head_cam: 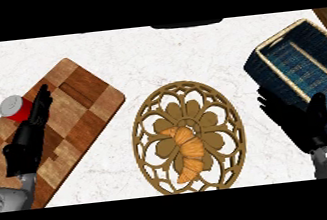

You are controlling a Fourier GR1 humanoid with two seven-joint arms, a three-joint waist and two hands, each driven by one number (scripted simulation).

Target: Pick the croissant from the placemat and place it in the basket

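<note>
Right hand is sitting at the counter's right edge, fingers straight and spread wide, holding nothing. Its fingertips are overlapping the near-left rim of the blue basket, though whether they are touching it or hovering above is hard to tell from this steep angle.

Left hand is resting open over the checkered cutting board at the left edge, fingers straight, tips just beside a red can with a white lid.

Croissant is lying untouched on the round openwork placemat, in its lower middle, well apart from both hands.

Step in hand, as judged: pick not yet begun; right hand seems best placed. Next move is calling for that hand to be swinging left across the bare counter, coming down over the croissant and curling round it before carrying it right into the basket.
</note>
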